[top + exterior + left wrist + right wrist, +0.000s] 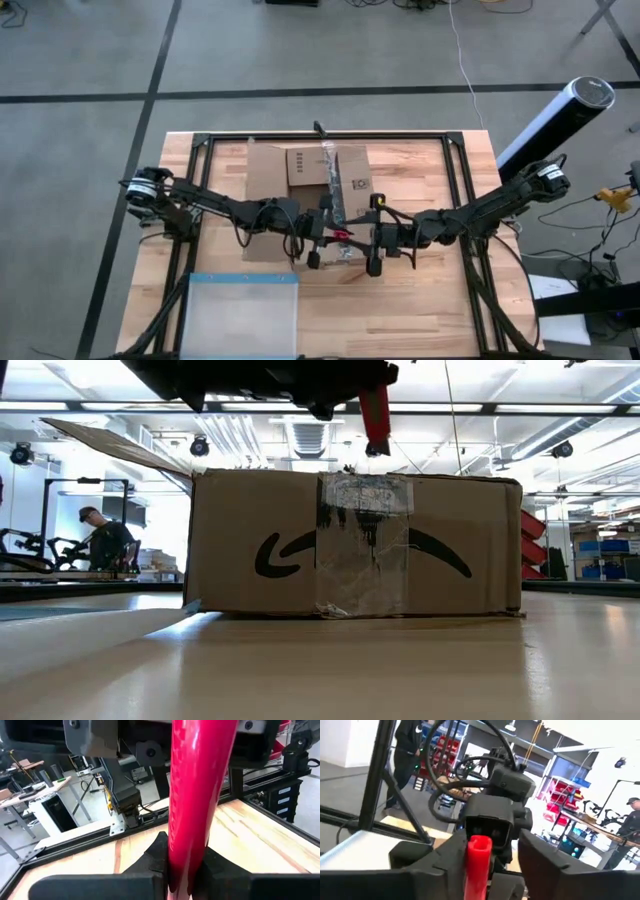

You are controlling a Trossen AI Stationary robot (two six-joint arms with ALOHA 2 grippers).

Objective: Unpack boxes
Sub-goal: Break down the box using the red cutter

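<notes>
The cardboard box sat in the upper middle of the high view, on the wooden table, with one flap open toward the left and a shiny tape strip running down its top. In the low view its taped front face filled the centre of the frame. Both arms met over the lower part of the box in the high view. The left gripper was clamped tight on a small red tool, its fingers pressing each side. The right gripper faced it with fingers spread apart, the red tool's end between them. A clear plastic pouch lay at the lower left.
</notes>
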